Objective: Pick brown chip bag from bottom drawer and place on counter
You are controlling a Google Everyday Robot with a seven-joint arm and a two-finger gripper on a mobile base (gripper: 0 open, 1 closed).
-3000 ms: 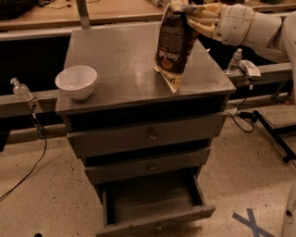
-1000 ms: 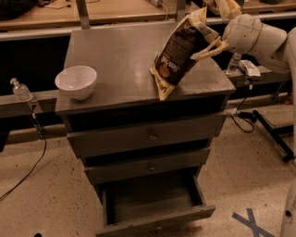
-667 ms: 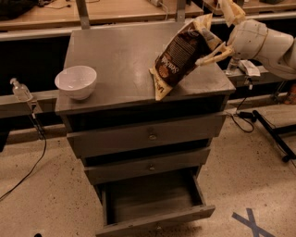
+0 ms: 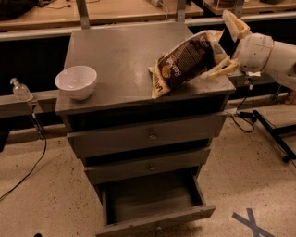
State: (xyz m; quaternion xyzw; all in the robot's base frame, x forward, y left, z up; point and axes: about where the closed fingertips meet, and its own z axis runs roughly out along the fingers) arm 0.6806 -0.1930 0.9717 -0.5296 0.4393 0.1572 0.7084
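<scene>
The brown chip bag [image 4: 182, 64] lies tilted on the right part of the counter [image 4: 120, 55], its lower end on the surface and its upper end leaning against the lower finger. My gripper [image 4: 225, 46] is at the counter's right edge, open, with one tan finger [image 4: 235, 25] above and one [image 4: 220, 70] under the bag's end. The bottom drawer [image 4: 152, 203] stands pulled out and looks empty inside.
A white bowl [image 4: 76, 82] sits on the counter's left front. Two upper drawers [image 4: 148, 136] are shut. A clear bottle [image 4: 21, 89] stands on a ledge at left. A tan wooden bench [image 4: 115, 8] runs behind. Cables and a stand leg lie on the floor at right.
The bag has tipped from upright to lying tilted on the counter. My gripper has opened and drawn back to the right.
</scene>
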